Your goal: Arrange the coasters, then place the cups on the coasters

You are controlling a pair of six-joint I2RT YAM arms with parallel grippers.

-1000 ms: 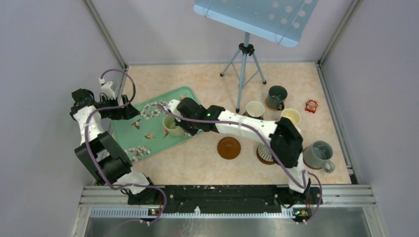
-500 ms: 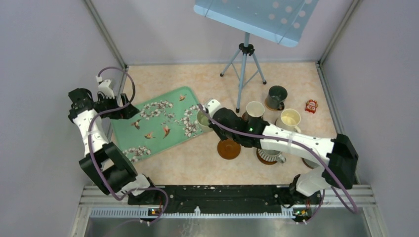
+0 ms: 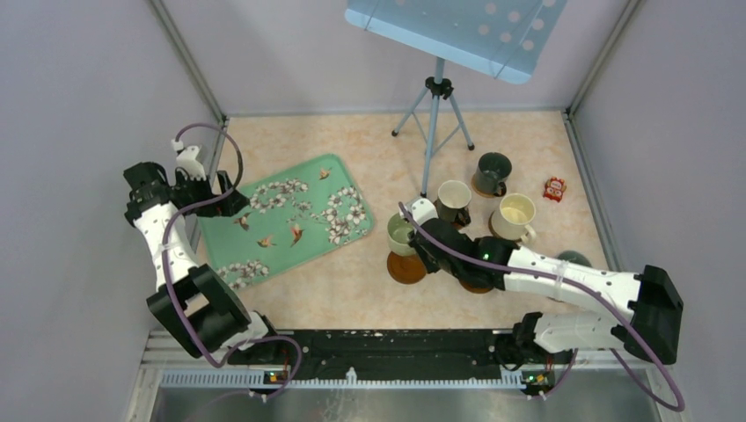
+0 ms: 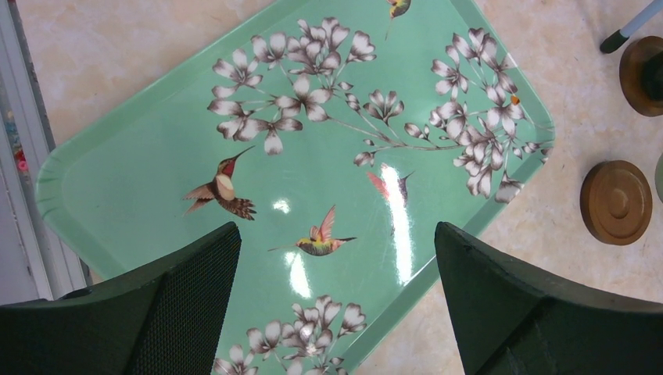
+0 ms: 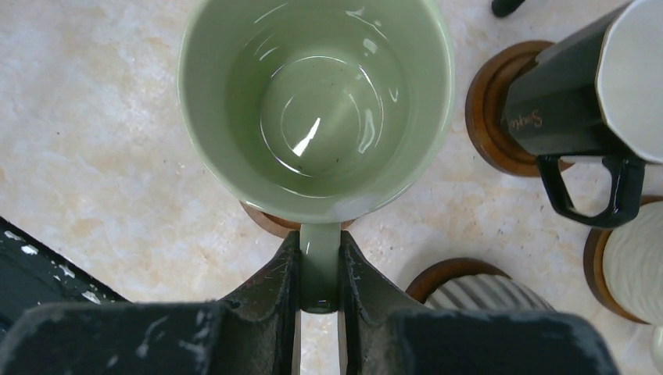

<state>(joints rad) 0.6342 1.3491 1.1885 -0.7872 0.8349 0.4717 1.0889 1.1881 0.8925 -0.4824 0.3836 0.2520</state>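
Right gripper (image 5: 319, 269) clenches handle of pale green ceramic mug (image 5: 317, 101) | mug, carried off green floral tray (image 4: 117, 187), now over round brown wooden coaster (image 3: 403, 271) at tray's 4 o'clock | set-down looks next | left gripper (image 4: 336, 266) gapes empty

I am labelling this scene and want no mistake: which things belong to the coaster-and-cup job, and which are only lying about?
Job:
- pale green mug, handle clamped in the right hand
- dark green mug
- black mug
- cream mug
- coasters

Lying about:
- tray
- red packet
- tripod
- blue panel
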